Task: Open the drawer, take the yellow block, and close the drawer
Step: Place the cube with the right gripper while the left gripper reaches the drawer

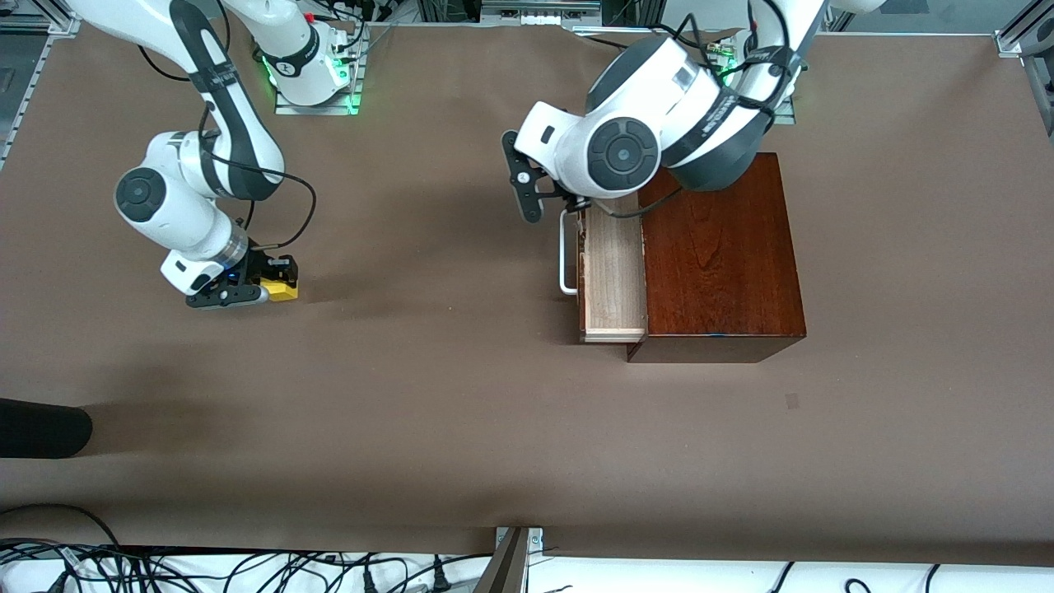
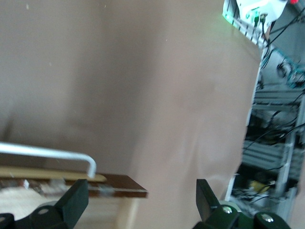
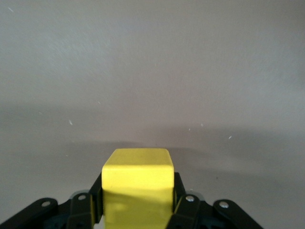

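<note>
No readable brand, label or writing anywhere; only green lights at the arm bases along the upper edge of the front view.

Right gripper [image 1: 262, 287], in the left half of the front view, low over the brown table [image 1: 445, 412], clamped on the yellow block [image 1: 281, 288]. Block gripped between black fingers [image 3: 91, 202], one on each side face, top and front faces bare in the right wrist view. The block is clear of the table.

Left gripper [image 1: 576, 207], upper centre of the front view, at the farther end of the drawer [image 1: 613, 276], beside the white handle [image 1: 565, 255]; jaws hidden there under the wrist. Left wrist view fills that gap: black fingertips [image 2: 76, 202] spread wide, nothing between them, handle bar [image 2: 52, 153] and the drawer's dark front edge near one fingertip, apart from it.

Drawer pulled partly out of the dark reddish-brown box [image 1: 720, 255], toward the right arm's end, pale wood interior showing.

Black rounded object [image 1: 41, 428] at the lower left edge of the front view, kind unclear; cables [image 1: 247, 572] along the bottom edge.
</note>
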Robot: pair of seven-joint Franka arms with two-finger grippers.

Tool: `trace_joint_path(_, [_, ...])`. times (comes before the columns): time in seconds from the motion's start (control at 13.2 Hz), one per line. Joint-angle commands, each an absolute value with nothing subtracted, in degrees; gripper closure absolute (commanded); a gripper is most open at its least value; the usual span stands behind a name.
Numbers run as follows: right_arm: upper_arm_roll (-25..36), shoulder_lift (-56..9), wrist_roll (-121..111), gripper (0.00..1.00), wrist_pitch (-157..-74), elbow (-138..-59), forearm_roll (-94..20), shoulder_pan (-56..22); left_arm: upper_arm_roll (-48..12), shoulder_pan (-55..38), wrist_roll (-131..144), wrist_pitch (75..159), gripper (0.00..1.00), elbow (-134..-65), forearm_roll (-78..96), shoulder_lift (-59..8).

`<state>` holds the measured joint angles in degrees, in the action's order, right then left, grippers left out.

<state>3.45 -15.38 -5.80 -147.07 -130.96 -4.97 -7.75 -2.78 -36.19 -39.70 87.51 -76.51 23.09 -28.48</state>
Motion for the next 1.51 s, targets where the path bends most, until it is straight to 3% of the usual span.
trace_joint_path(0.0, [2.90, -17.13, -3.78, 1.00, -150.28, -131.92, -4.66, -7.47, -2.37, -38.66, -50.75, 91.83, 0.00, -74.79, 16.03, -31.54])
trace_joint_path(0.3, [2.72, -19.68, -1.67, 1.00, -152.31, -131.92, -4.48, -7.47, -2.37, -40.25, -63.95, 101.57, 0.00, -75.75, 10.48, -35.59])
trace_joint_path(0.38, [2.72, -19.77, -1.76, 0.86, -152.31, -131.92, -4.40, -7.47, -2.46, -40.43, -68.86, 105.17, 0.00, -76.81, 7.76, -36.12])
trace_joint_path(0.45, [2.72, -19.78, -1.84, 0.48, -152.23, -131.75, -4.39, -7.47, -2.46, -40.43, -73.87, 107.55, 0.00, -78.12, 6.86, -36.56])
trace_joint_path(0.53, [2.72, -19.60, -2.37, 0.00, -152.23, -131.49, -4.39, -7.47, -2.46, -40.43, -76.61, 108.71, 0.00, -78.74, 6.77, -37.00])
trace_joint_path(0.98, [2.90, -14.52, -6.15, 0.00, -149.17, -127.27, -4.48, -4.22, -2.20, -42.02, -76.38, 111.62, 0.00, -85.86, 3.43, -36.39])
trace_joint_path(1.44, [2.72, -10.47, -5.36, 0.00, -121.85, -110.32, -4.75, -4.22, -1.14, -39.46, -75.07, 106.18, 0.00, -85.61, 1.85, -33.57])
